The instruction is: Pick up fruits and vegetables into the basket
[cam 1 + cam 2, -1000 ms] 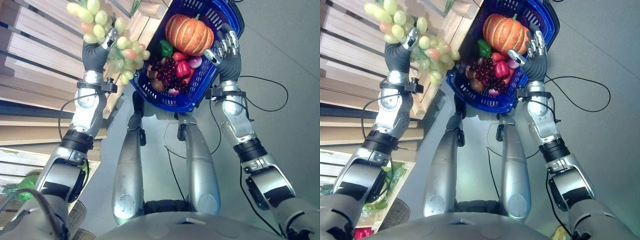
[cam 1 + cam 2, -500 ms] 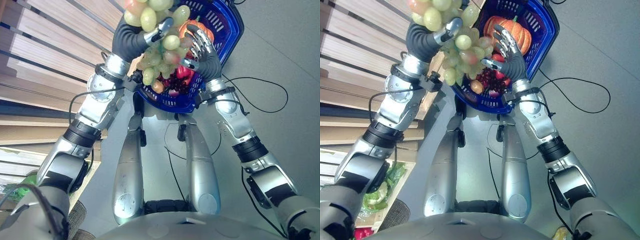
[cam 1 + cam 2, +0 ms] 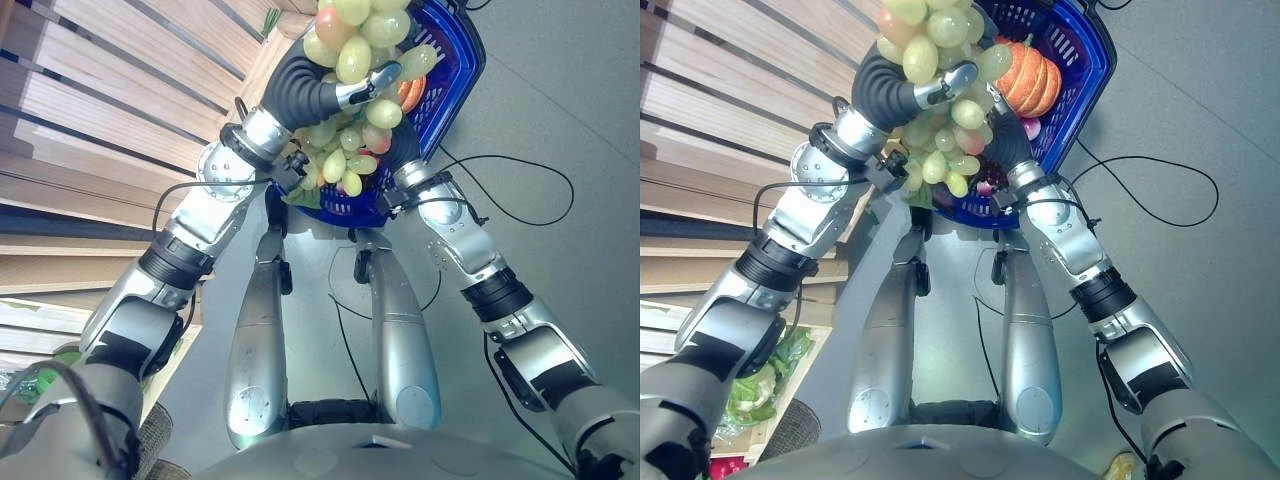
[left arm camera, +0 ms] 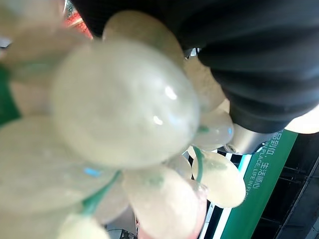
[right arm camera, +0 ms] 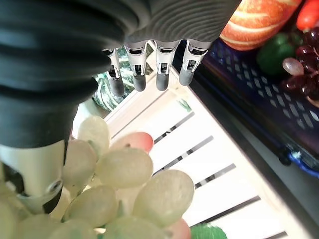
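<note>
My left hand [image 3: 305, 92] is shut on a big bunch of green grapes [image 3: 352, 62] and holds it up in front of the blue basket [image 3: 456, 70]. The left wrist view has the grapes [image 4: 124, 104] pressed right against that hand's dark cover [image 4: 259, 59]. My right hand [image 3: 1006, 150] sits just under and behind the bunch, largely hidden by it. Its fingers [image 5: 159, 74] are straight in its own wrist view, with grapes [image 5: 149, 194] lying by its thumb. In the basket lie an orange pumpkin [image 3: 1032, 80], a green pepper [image 5: 276, 52] and dark grapes [image 5: 305, 74].
Wooden slatted shelving [image 3: 110, 120] runs along my left side, close to the left arm. A crate with leafy greens [image 3: 760, 385] stands at the lower left. The basket's wall [image 5: 249, 99] lies right beside my right hand.
My left hand has swung the grapes rightward from the shelving to in front of the basket. My right hand has left the basket's right rim and moved in under the bunch.
</note>
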